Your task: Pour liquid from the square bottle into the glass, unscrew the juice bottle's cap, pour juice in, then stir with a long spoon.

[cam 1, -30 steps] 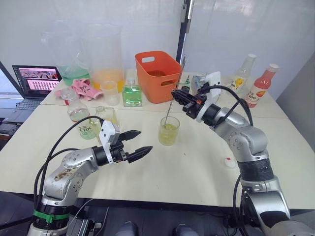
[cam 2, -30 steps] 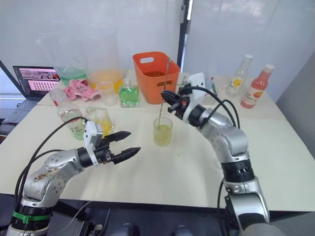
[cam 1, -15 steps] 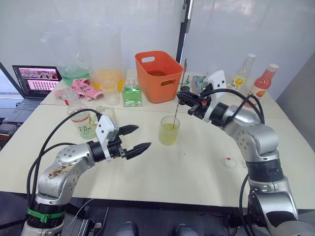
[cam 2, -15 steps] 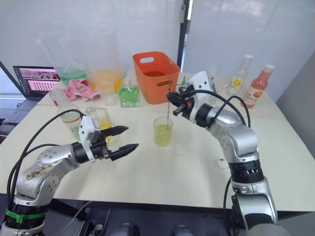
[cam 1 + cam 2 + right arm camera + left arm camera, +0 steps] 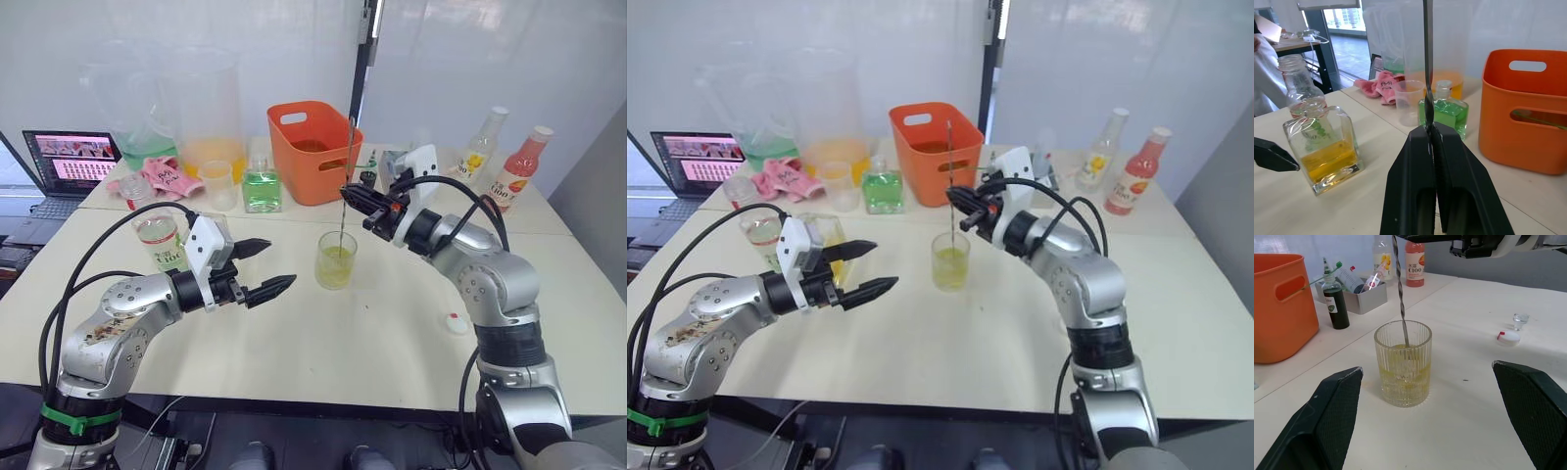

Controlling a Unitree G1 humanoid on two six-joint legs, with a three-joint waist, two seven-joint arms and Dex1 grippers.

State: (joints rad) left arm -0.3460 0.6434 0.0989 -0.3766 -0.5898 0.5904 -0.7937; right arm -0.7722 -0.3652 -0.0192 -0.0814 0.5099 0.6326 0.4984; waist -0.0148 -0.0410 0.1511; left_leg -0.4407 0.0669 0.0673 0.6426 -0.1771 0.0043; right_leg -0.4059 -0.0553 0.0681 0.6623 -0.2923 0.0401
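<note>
The glass (image 5: 336,259), a ribbed tumbler of yellow liquid, stands mid-table. The long spoon (image 5: 345,176) stands nearly upright with its bowl in the liquid. My right gripper (image 5: 348,193) is shut on the spoon's stem above the glass, as the right wrist view confirms (image 5: 1429,131). My left gripper (image 5: 279,262) hovers open to the left of the glass, holding nothing. Behind it stand the square bottle (image 5: 828,240), with a little yellow liquid, and the uncapped juice bottle (image 5: 157,235). The white cap (image 5: 458,323) lies on the table at the right.
An orange basket (image 5: 313,147), a green square bottle (image 5: 263,186), a clear cup (image 5: 217,184), a pink cloth (image 5: 162,176) and two large pitchers line the back. A laptop (image 5: 73,157) sits far left. A yellow-labelled bottle (image 5: 480,152) and a pink bottle (image 5: 519,171) stand back right.
My right gripper has swung the spoon's top to the left while its bowl stays in the glass. My left gripper has drifted slightly, still open.
</note>
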